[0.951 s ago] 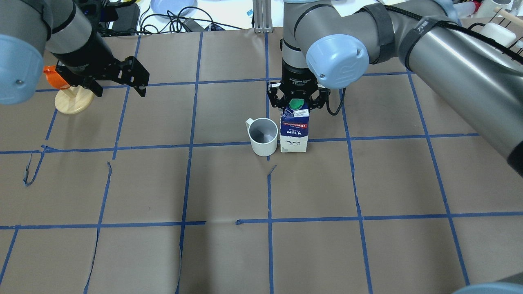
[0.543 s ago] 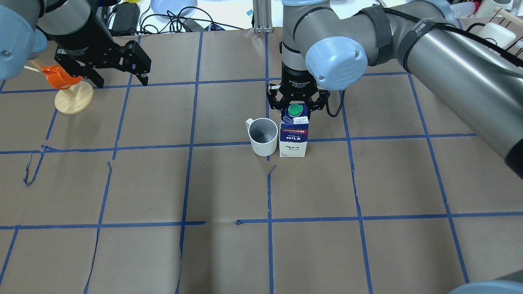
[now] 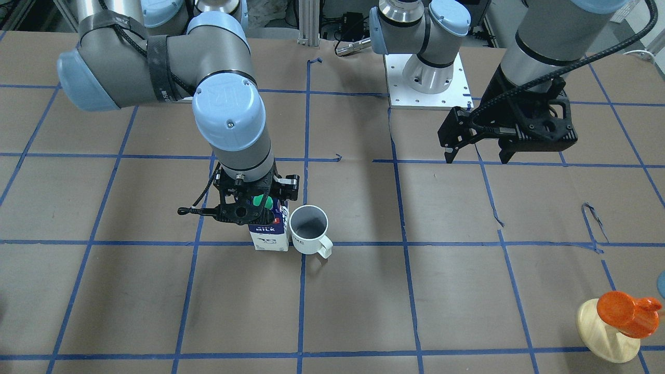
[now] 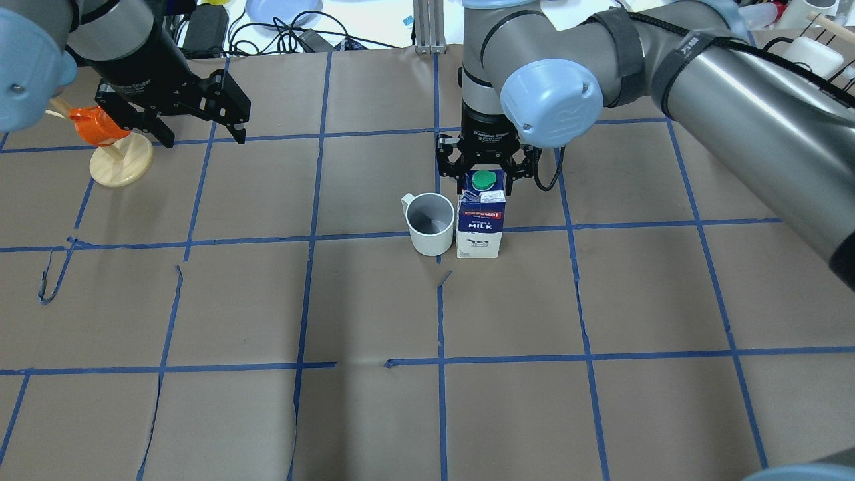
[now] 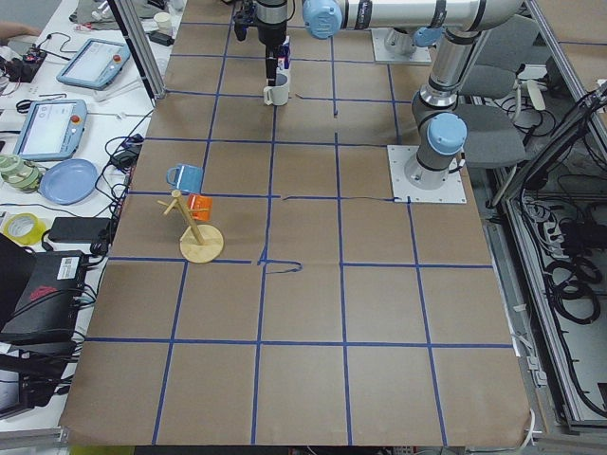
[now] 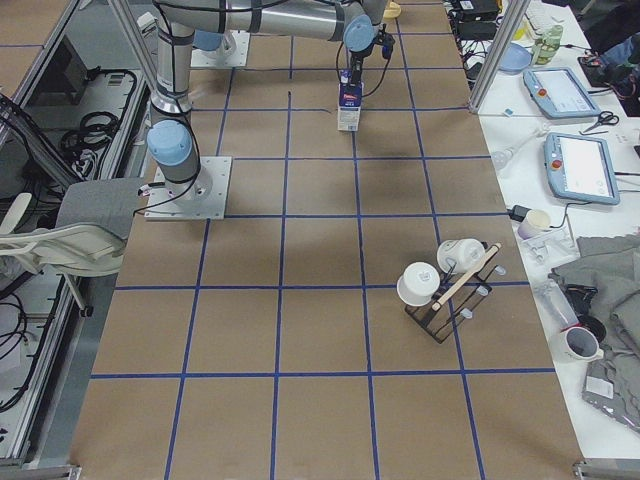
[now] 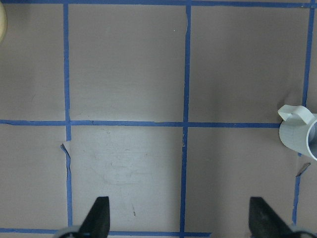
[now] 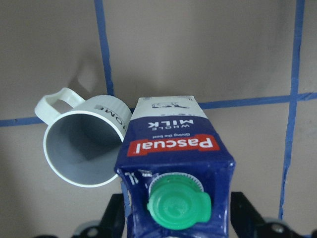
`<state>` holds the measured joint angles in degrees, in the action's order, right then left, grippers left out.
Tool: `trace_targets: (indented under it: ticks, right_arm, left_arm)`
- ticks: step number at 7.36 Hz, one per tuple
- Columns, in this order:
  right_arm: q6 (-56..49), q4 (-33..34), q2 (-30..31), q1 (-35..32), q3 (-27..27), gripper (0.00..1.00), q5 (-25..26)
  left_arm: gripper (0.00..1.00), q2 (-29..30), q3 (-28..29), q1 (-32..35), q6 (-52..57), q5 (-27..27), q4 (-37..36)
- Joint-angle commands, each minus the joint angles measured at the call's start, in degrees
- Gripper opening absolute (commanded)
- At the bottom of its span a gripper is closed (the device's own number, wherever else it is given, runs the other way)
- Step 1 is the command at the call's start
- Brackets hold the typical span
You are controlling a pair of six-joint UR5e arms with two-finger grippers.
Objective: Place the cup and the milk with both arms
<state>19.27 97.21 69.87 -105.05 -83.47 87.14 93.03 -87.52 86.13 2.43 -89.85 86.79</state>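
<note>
The white cup [image 4: 431,224] stands upright on the brown paper near the table's middle, handle pointing away to the left. The milk [image 4: 479,227] stands upright right beside it, touching or nearly touching; both also show in the right wrist view, the milk [image 8: 171,144] next to the cup [image 8: 84,148]. My right gripper [image 4: 485,176] hangs over the carton's green cap, its jaws either side of the carton top and slightly apart from it. My left gripper [image 4: 200,138] is open and empty, high over the far left, with the cup [image 7: 299,134] at the edge of its wrist view.
An orange cup [image 4: 100,127] hangs on a pale wooden stand [image 4: 120,164] just left of my left gripper. A rack with white mugs [image 6: 445,285] stands at the table's right end. Cables and a blue plate [image 4: 284,8] lie beyond the far edge.
The milk has come down onto the table and stands straight, with its cap now fully showing. The right gripper has opened slightly around it. The left gripper has stayed over the far left.
</note>
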Motion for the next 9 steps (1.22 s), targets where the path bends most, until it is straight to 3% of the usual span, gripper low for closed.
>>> trace_targets:
  ticks: [1, 4, 6, 9]
  right_arm:
    - [-0.29, -0.97, 3.93, 0.45, 2.34, 1.00, 0.92]
    - [-5.20, -7.80, 11.14, 2.47, 2.35, 1.00, 1.71]
    - [-14.03, -12.47, 13.70, 9.73, 2.26, 1.00, 1.80]
    - [-23.05, -11.61, 15.20, 17.41, 1.82, 1.00, 1.89]
  left_arm:
    - [1.00, 0.04, -0.02, 0.00, -0.05, 0.11, -0.04]
    - [1.00, 0.13, -0.11, 0.09, -0.05, 0.03, 0.05]
    - [1.00, 0.13, -0.11, 0.09, -0.05, 0.03, -0.04]
    - [1.00, 0.13, -0.10, 0.09, -0.05, 0.03, -0.04]
